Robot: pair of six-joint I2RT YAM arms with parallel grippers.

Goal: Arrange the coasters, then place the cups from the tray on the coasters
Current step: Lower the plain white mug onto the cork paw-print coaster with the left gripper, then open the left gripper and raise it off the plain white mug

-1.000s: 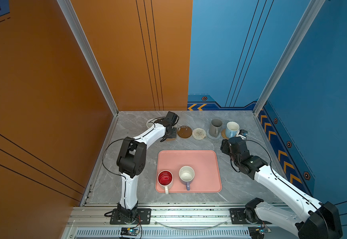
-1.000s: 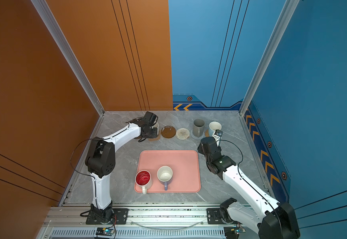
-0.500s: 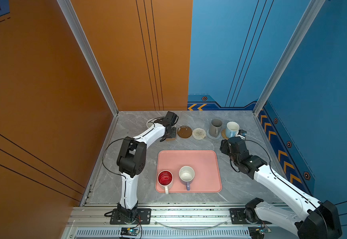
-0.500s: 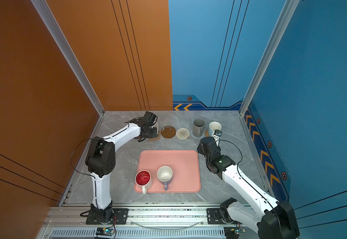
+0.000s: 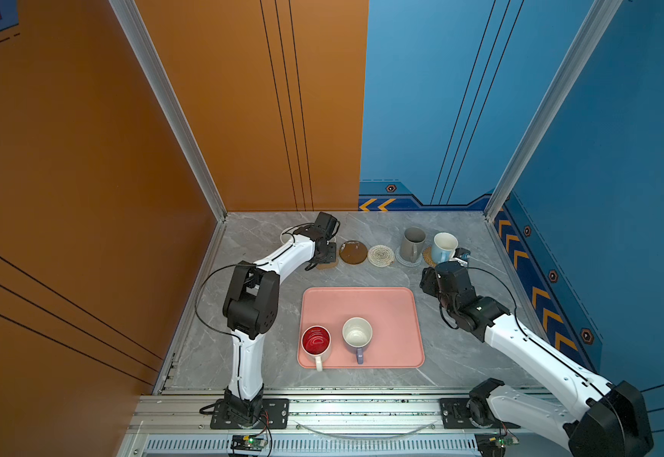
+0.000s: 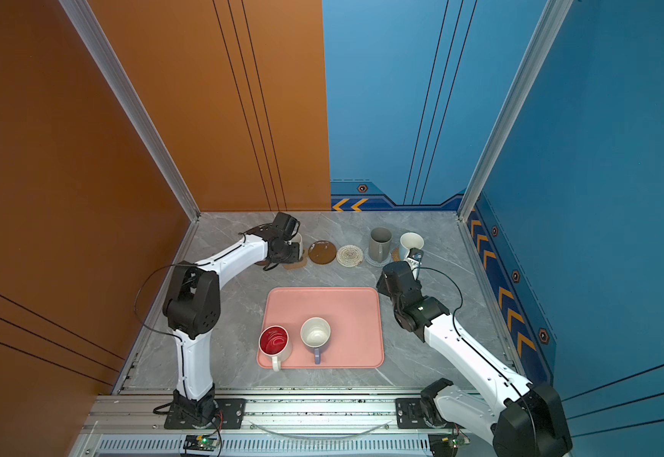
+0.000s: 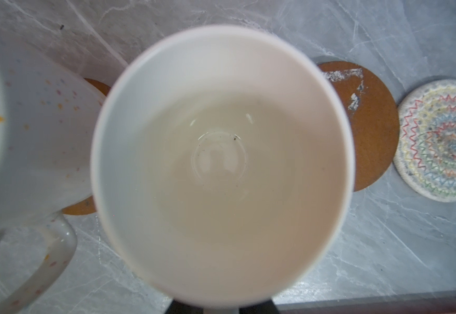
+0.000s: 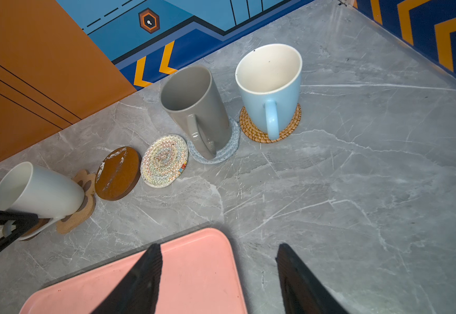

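Plain white mug (image 7: pixel 221 163): on paw-print coaster (image 8: pixel 85 201), second from left.
Left pincer (image 5: pixel 325 257): at its handle; grip cannot be told.
Right pincer (image 8: pixel 218 247): spread, empty, by tray (image 8: pixel 199 277).

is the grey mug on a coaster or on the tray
On a coaster. The grey mug stands upright on the blue-grey woven coaster in the back row, well clear of the pink tray.

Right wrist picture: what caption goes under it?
Grey mug on grey coaster, blue mug on rattan coaster; open right gripper near pink tray.
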